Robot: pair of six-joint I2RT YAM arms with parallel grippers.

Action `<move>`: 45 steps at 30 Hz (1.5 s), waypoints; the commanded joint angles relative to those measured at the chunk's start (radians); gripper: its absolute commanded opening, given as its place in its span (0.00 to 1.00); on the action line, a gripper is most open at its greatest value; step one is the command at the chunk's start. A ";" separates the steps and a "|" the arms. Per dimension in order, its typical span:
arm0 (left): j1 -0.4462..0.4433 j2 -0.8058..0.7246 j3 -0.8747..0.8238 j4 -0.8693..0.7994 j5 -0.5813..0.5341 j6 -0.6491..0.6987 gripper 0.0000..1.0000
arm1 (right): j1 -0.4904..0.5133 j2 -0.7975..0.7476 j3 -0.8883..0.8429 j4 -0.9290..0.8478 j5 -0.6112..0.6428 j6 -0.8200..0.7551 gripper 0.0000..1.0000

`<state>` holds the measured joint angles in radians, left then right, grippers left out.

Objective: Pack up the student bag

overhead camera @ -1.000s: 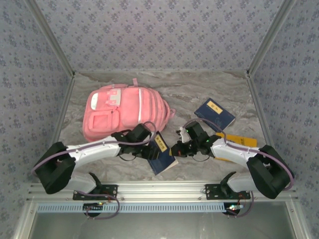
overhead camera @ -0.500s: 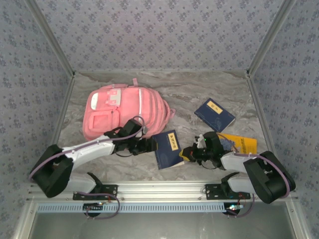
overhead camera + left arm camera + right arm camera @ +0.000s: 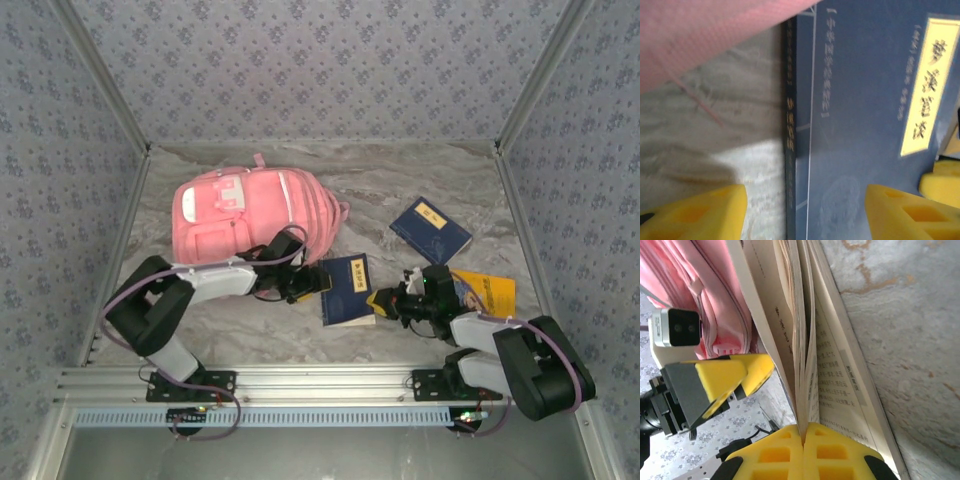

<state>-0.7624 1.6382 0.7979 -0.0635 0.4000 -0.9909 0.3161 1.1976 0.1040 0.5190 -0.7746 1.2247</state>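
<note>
Two grippers flank one blue book (image 3: pixel 347 290), just beside the student bag (image 3: pixel 240 215), which lies far-left.
L gripper (image 3: pixel 312 283) jaws apart, astride the spine side; R gripper (image 3: pixel 383 303) fingers pressed together vs. page edge, prob. bracing the book for pickup.

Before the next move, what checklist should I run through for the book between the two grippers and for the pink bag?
1. Left gripper open astride the near blue book's spine: ok, jaws apart, not clamped.
2. Right gripper shut at that book's page edge: ok; whether pages are pinched: cannot tell.
3. Near blue book closed flat: not ok, its pages fan open.
4. Student bag mouth unzipped: cannot tell.
5. Far blue book and yellow book packed: not ok, both lie on the table.
</note>
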 commanded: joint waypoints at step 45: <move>-0.041 0.049 0.240 0.097 0.119 0.213 0.00 | 0.038 -0.371 0.240 -0.883 0.420 -0.437 0.45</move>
<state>-0.8215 1.8153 1.0424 0.0391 0.5304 -0.8112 0.3534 0.9352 0.2718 -0.1261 -0.4782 0.8753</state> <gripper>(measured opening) 0.122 0.375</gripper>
